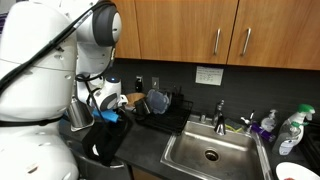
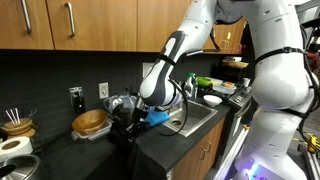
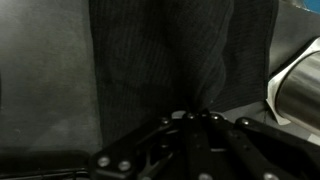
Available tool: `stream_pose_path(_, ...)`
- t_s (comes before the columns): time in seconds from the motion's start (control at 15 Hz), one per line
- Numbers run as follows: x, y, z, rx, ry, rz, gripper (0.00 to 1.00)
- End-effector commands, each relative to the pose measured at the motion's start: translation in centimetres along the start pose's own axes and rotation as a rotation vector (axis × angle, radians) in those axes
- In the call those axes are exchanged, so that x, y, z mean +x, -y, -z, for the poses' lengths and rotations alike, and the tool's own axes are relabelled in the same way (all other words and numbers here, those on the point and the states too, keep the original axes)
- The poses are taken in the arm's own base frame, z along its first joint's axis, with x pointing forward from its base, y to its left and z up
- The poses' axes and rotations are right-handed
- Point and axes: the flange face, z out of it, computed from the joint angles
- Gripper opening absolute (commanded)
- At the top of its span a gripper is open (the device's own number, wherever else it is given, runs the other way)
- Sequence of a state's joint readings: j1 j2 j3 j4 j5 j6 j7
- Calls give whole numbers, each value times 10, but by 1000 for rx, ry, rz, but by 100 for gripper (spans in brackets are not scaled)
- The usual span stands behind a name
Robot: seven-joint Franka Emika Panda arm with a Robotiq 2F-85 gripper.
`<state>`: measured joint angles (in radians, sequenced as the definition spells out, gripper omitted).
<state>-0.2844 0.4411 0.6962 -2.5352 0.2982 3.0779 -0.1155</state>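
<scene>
My gripper is shut on a dark grey ribbed cloth, which fills most of the wrist view and bunches where the fingertips meet. In both exterior views the gripper holds the cloth above the dark countertop, and the cloth hangs down to the counter's front edge. A blue part shows at the gripper in both exterior views.
A steel sink with a faucet lies beside the gripper. A black dish rack stands behind. A metal pot is close by. A wooden bowl and bottles sit on the counter.
</scene>
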Motion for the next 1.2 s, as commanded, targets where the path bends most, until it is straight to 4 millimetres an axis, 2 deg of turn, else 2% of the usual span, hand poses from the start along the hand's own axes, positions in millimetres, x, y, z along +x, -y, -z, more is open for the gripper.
stream_pose_path(0.0,-16,-4,13,4,-41,5,1)
stream_pose_path(0.4,-31,-21,25,42,-118,-2,1)
stream_pose_path(0.8,-40,-47,33,51,-155,-1,1)
stream_pose_path(1.13,-47,-60,37,55,-169,-19,1)
